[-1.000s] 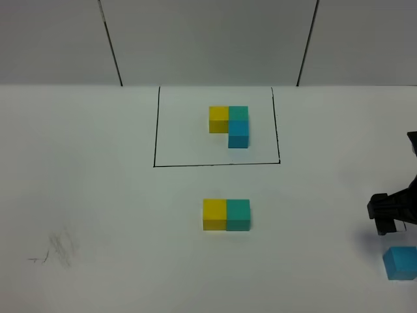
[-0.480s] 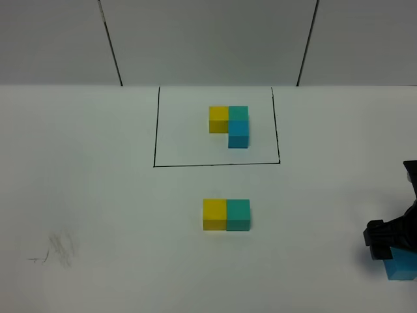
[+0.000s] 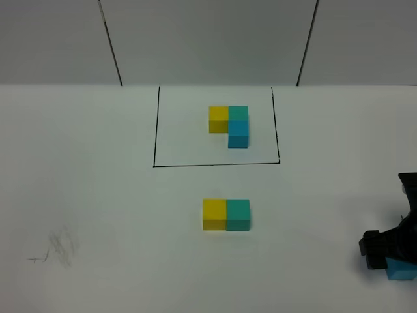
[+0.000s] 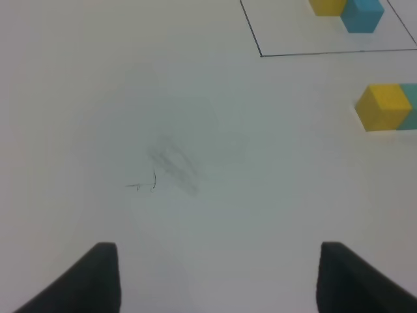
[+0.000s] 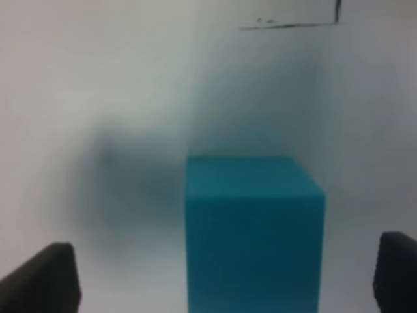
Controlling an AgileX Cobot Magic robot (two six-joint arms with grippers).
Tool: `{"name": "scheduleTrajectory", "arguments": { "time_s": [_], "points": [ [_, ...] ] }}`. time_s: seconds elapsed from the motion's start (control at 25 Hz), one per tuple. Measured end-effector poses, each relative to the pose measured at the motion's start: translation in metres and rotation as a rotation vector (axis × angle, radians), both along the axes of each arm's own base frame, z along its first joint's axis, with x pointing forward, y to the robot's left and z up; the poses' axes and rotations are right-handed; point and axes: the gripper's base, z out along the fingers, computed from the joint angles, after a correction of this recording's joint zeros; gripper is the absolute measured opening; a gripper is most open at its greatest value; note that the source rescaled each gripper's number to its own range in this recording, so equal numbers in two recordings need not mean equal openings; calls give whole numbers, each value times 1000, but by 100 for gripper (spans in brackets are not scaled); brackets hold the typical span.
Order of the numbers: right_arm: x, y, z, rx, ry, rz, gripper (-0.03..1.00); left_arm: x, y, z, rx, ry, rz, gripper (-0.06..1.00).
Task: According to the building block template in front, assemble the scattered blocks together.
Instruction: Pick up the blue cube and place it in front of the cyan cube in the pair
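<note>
My right gripper (image 3: 383, 251) has come down over the last second. It now straddles the blue cube (image 3: 400, 270) at the near right edge of the table (image 3: 98, 195). In the right wrist view the cube stands between my fingers (image 5: 39, 280). They are spread wide, with a gap on each side, and nothing is gripped yet. My left gripper (image 4: 225, 280) hovers over bare table near a grey smudge (image 4: 171, 166), jaws wide apart and empty.

Farther out, the yellow cube (image 3: 214, 214) and teal cube (image 3: 238, 214) sit side by side and touching, yellow on the left. Neither has moved.

Beyond them lies the template (image 3: 229, 126): yellow left, teal right, blue against the near face of teal.

Two of the three cubes already match the template's back row, so only blue remains. Judged next step: close on blue, then set it against the near face of teal.
</note>
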Motion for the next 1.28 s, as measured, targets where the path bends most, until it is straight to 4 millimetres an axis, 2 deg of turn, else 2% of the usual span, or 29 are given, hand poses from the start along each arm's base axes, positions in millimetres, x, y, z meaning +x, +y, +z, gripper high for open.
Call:
{"name": "scheduleTrajectory", "arguments": {
  "time_s": [0.2,0.44,0.56,0.68,0.72,0.96,1.12,1.28],
  "points": [
    [2,0,-7,-1,12,9,84,0,0,0,0,0,0,40],
    [4,1,-14,-2,22,14,73,0,0,0,0,0,0,40],
    [4,1,-14,-1,19,15,55,0,0,0,0,0,0,40],
    [4,1,-14,-2,20,18,17,0,0,0,0,0,0,40],
    [4,1,-14,-2,20,19,19,0,0,0,0,0,0,40],
    [2,2,-10,3,27,54,19,0,0,0,0,0,0,40],
    [-11,8,16,36,14,46,19,0,0,0,0,0,0,40],
    [-29,27,53,49,-56,74,19,0,0,0,0,0,0,40]
  ]
}}
